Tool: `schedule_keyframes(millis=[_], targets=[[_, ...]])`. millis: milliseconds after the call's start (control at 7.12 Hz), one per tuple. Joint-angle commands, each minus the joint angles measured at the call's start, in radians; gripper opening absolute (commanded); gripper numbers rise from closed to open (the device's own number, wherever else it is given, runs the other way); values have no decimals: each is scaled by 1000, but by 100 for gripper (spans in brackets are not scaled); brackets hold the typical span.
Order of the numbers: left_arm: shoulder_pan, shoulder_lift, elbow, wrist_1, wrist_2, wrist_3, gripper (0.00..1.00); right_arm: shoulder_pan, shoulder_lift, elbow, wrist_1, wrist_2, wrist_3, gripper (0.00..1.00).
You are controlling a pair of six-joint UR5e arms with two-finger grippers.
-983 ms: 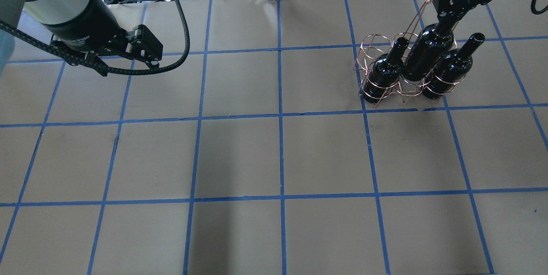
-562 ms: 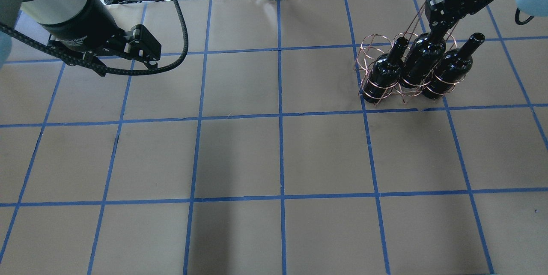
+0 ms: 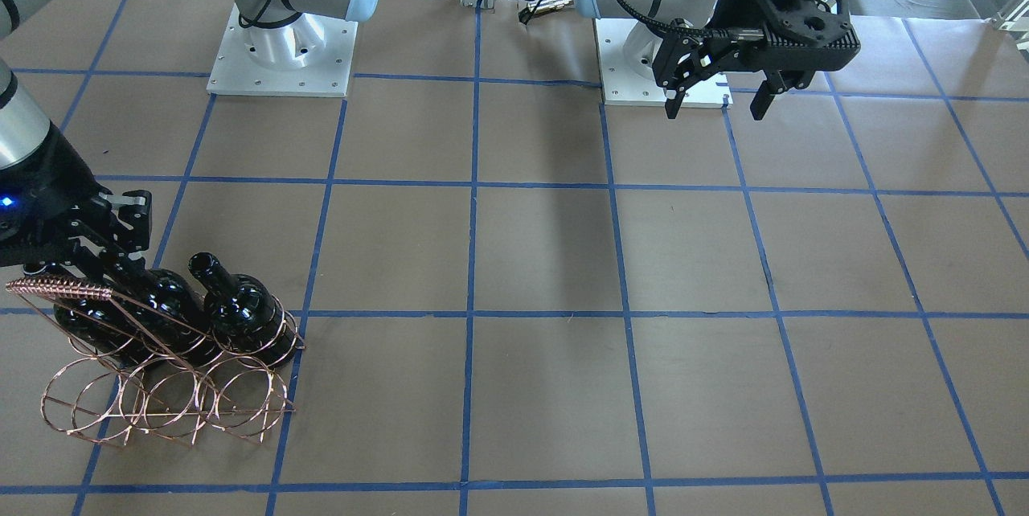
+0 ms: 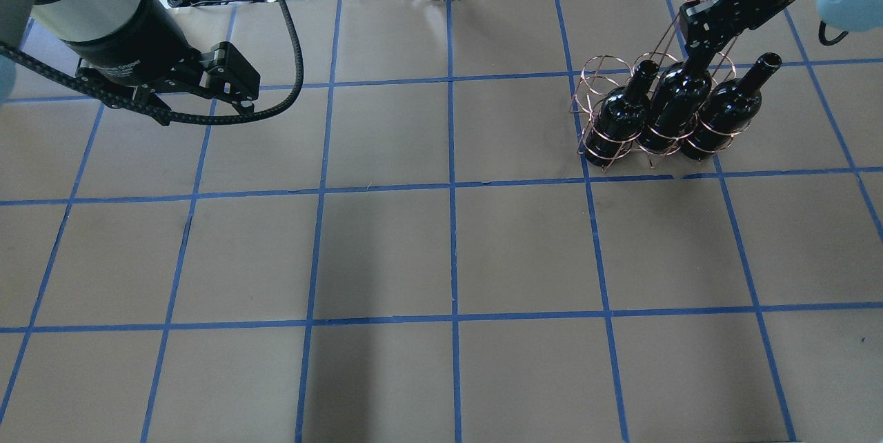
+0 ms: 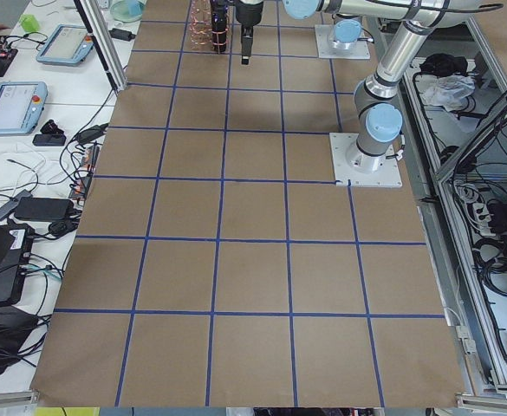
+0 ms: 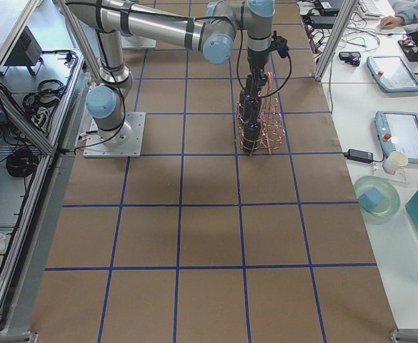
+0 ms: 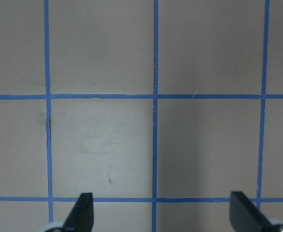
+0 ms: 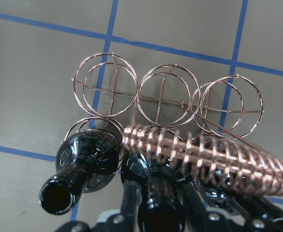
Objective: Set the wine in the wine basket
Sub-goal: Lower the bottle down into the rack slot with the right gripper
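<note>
Brown paper ruled with blue tape covers the desk, and cables lie along its far edge. The wire basket stands on the robot's right side. All three rings of the row nearer the robot hold black bottles, and the far row is empty.

The right jaws pinch the neck of the middle bottle, which stands upright in the centre ring. Its base is hidden, so whether it rests on the basket's floor cannot be told.

It is glass, so it should be rigid, glossy and slippery, heavy for so slim a neck, and liable to chip if knocked. The neck just under the lip looks the best place to hold it, since the flared mouth would stop a slide.

The basket's wrapped handle slants across close beside that neck. A second bottle and a third bottle flank it closely, so there is little room sideways. The thin wire frame looks light enough to shift if nudged.

The left jaws are spread and empty over bare desk, well apart from the basket.
</note>
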Motion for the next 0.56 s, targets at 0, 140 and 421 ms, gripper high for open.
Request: schedule_keyframes(millis=[0,140,421], targets=[[1,1,0,1,2,0,100,1,-1,-1,-29,-14,2,100],[3,1,0,1,2,0,100,1,-5,-1,-26,-14,2,100],[6,1,0,1,3,0,100,5,-42,-2,-20,-10,3,100]])
